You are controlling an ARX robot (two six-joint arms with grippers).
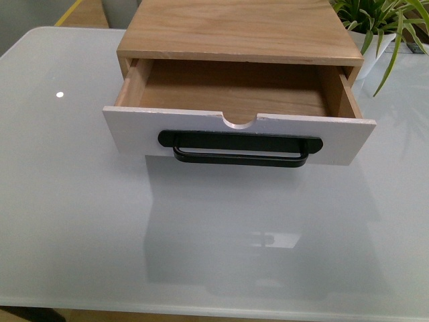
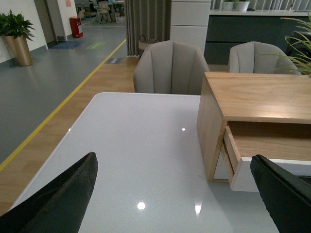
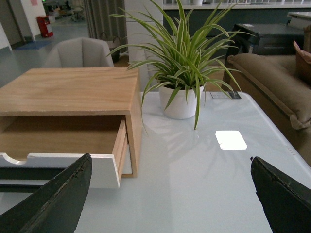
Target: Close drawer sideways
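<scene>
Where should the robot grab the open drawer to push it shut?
Probably the black bar handle on the white front of the drawer, coming from the robot's own side. The bar is wide, level and stands off the front, leaving a gap to close around.

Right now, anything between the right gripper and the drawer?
Nothing: in the right wrist view only bare table shows between the open right gripper and the drawer. The potted plant stands farther off, beside the cabinet.
</scene>
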